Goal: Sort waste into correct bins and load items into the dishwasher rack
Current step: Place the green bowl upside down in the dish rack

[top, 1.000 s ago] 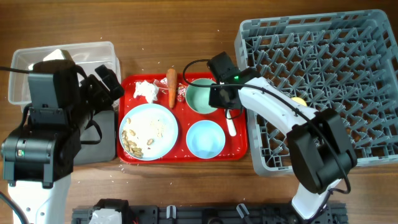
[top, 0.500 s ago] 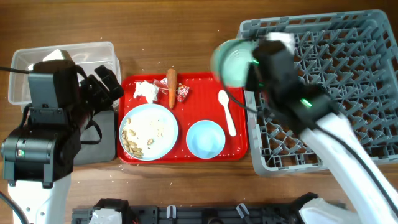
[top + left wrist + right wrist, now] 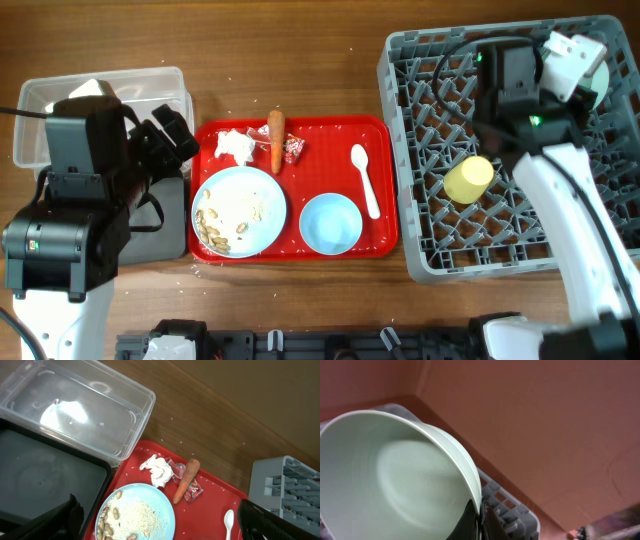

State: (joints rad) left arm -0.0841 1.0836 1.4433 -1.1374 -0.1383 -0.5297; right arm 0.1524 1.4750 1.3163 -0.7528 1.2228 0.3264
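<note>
Mint-green round bowl [image 3: 395,485] is hanging tilted on edge, its rim pinched between the right gripper's [image 3: 478,521] narrow-set jaws, above the far right corner of the large grey lattice dishwasher rack [image 3: 440,250]. The right arm is spanning the rack beside a small yellow cup [image 3: 468,180] lying inside. Overhead, the wrist is hiding most of the bowl. The left gripper [image 3: 165,518] is hovering, jaws wide and empty, near the flat red tray [image 3: 215,490].

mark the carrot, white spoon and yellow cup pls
carrot [image 3: 276,140], overhead view, middle of its body.
white spoon [image 3: 366,185], overhead view, on the handle.
yellow cup [image 3: 468,180], overhead view, its side wall.
</note>
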